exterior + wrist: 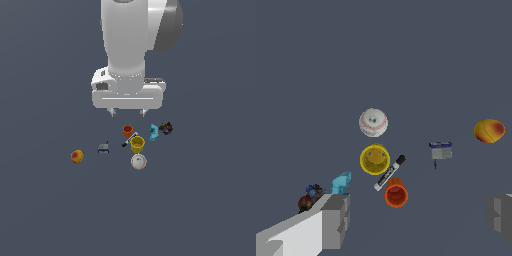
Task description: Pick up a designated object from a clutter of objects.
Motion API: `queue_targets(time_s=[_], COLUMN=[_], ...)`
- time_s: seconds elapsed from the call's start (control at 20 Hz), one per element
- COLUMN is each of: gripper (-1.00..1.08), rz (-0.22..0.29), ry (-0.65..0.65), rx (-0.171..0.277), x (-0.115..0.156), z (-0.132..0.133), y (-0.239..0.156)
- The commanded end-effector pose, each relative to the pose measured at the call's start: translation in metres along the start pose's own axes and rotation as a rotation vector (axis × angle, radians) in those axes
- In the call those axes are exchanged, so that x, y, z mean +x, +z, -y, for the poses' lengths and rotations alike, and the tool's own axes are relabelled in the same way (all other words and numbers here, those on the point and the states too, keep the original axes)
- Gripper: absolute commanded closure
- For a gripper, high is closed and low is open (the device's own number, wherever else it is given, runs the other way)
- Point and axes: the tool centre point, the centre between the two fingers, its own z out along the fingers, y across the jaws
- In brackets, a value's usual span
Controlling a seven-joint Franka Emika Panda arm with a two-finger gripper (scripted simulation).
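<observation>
So the gripper point(127, 113) is hanging well above the floor with its jaws spread wide and nothing between them, roughly over the orange cup point(128, 131) at the back of the pile. The peach point(77, 156), which is what it needs to grab, isn't in the pile at all: it sits by itself off to the exterior view's left and a bit nearer that camera, well apart from everything, with only the small grey-blue item point(103, 148) between it and the yellow cup point(137, 144). My read is the arm has to slide sideways that way before dropping. It's round, so no long axis to line up with. The wrist view shows both fingers point(336, 220) at the frame edges with the peach outside the gap, plus the marker point(389, 173) lying between the two cups, touching or nearly, which the exterior view barely resolves.
</observation>
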Motion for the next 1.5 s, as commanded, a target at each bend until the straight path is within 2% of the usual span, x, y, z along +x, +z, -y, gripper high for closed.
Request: queue_targets(time_s=[0.0, 0.4, 0.85, 1.15, 1.45], gripper=[-0.92, -0.92, -0.92, -0.92, -0.92], rz=[0.0, -0.045, -0.045, -0.043, -0.04], ry=[0.0, 0.032, 0.047, 0.108, 0.216], rx=[0.0, 0.018, 0.019, 0.025, 0.03], x=[0.0, 0.009, 0.013, 0.025, 0.042], z=[0.0, 0.0, -0.006, -0.031, -0.077], y=[0.0, -0.018, -0.013, 0.01, 0.052])
